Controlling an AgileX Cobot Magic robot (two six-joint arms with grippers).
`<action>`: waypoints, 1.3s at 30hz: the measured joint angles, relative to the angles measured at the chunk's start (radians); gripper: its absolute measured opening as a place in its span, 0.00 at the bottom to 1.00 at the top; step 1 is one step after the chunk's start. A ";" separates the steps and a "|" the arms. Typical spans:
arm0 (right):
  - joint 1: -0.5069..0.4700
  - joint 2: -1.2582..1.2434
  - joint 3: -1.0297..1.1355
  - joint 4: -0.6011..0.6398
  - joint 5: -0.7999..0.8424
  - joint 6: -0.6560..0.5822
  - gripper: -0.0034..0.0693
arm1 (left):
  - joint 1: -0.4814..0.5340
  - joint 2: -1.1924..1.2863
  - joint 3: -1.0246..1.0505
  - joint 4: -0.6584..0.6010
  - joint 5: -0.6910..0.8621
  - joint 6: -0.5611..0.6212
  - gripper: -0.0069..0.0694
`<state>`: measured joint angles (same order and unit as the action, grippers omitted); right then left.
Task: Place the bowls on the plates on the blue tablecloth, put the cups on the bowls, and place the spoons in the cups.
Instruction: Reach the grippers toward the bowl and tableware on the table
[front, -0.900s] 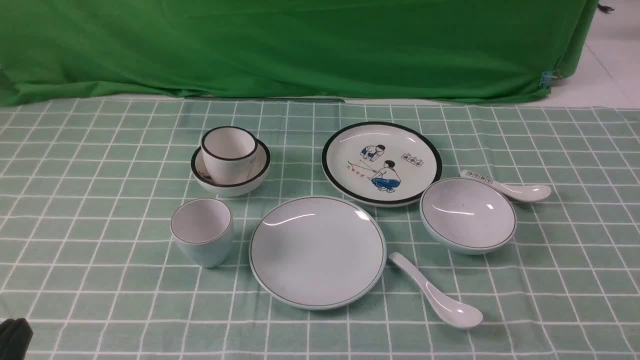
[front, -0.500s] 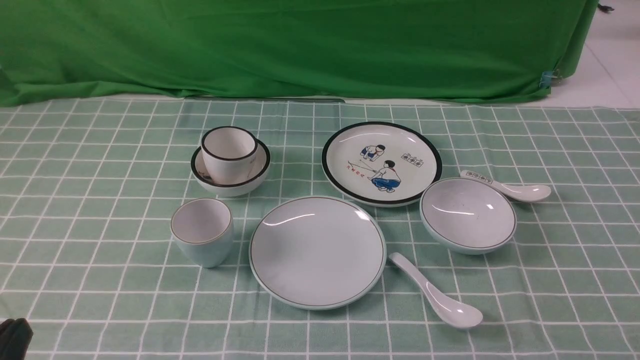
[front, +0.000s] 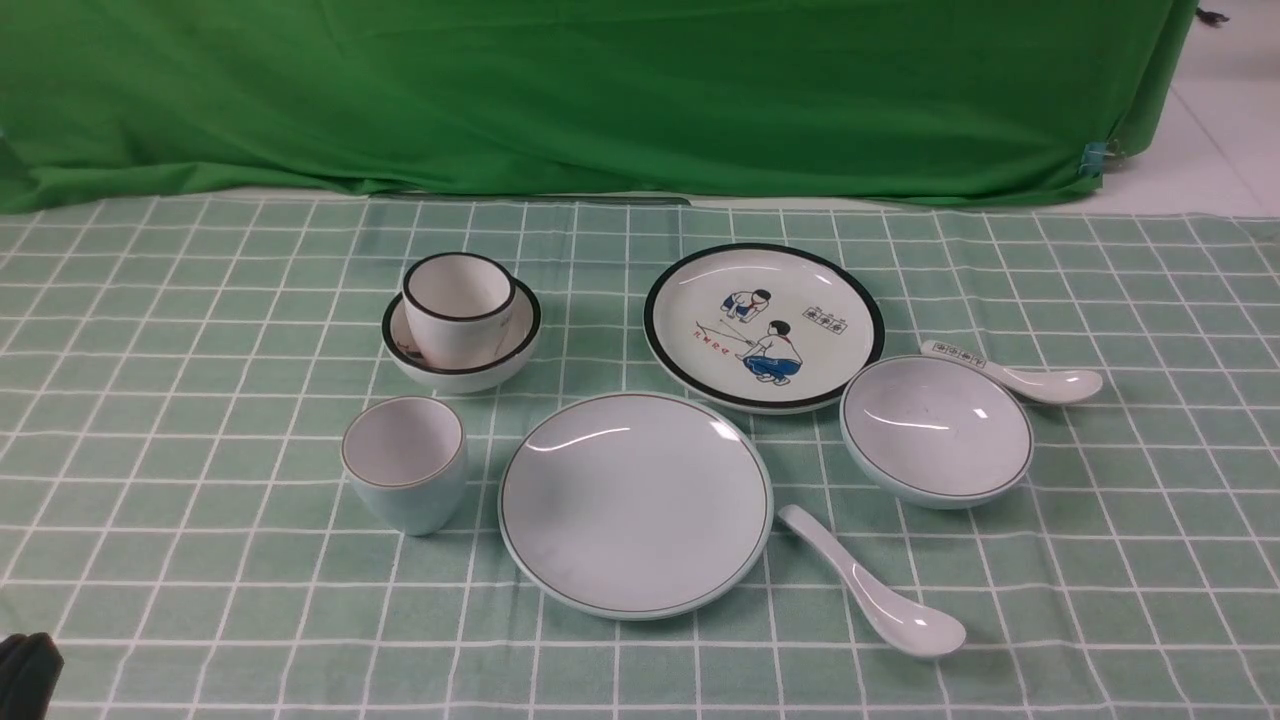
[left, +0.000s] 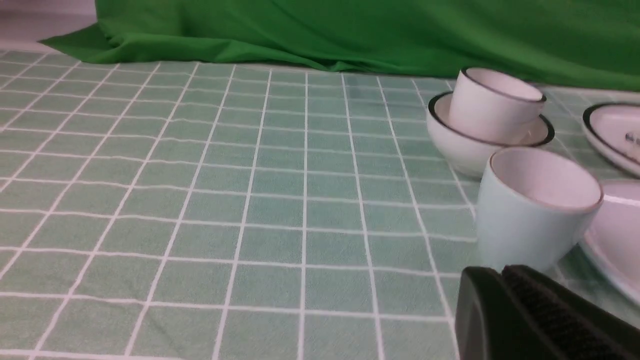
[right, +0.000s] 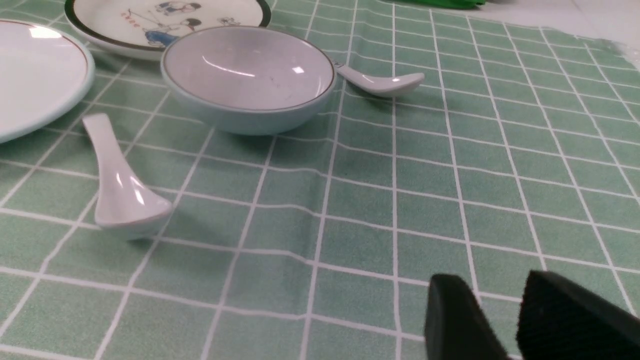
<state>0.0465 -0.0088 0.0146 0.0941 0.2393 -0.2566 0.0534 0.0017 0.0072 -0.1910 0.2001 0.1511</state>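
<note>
Nothing legible here: the cartoon plate (front: 763, 327), right of centre, shows tiny red and dark characters, and the printed spoon (front: 1010, 372) at its lower right has marks too small to read.

The left claw (left: 500, 275) is matte black all over: its two fingers (left: 475, 320) are thick blocks with rounded tips, one smooth-skinned and the other faced with a finely ribbed, rubbery-looking pad. The right claw (right: 492, 285) is the same black, its fingers (right: 450, 320) shaped like blunt wedges that narrow towards the tip, the broader one carrying a rough, grainy face. In the front view only a small rounded black part of the left arm (front: 28, 675) shows, too dark for any detail to be made out.
</note>
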 joint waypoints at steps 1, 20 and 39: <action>0.000 0.000 0.000 0.000 0.000 0.000 0.38 | 0.000 0.000 0.000 -0.049 -0.027 -0.022 0.11; 0.000 0.000 0.000 0.000 0.000 0.000 0.38 | 0.000 0.256 -0.392 -0.452 0.307 0.135 0.11; 0.000 0.000 0.000 0.000 -0.008 0.001 0.38 | -0.610 1.012 -0.769 -0.233 0.378 0.269 0.11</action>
<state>0.0465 -0.0088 0.0146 0.0941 0.2313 -0.2554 -0.5568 1.0138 -0.7614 -0.4244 0.5779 0.4204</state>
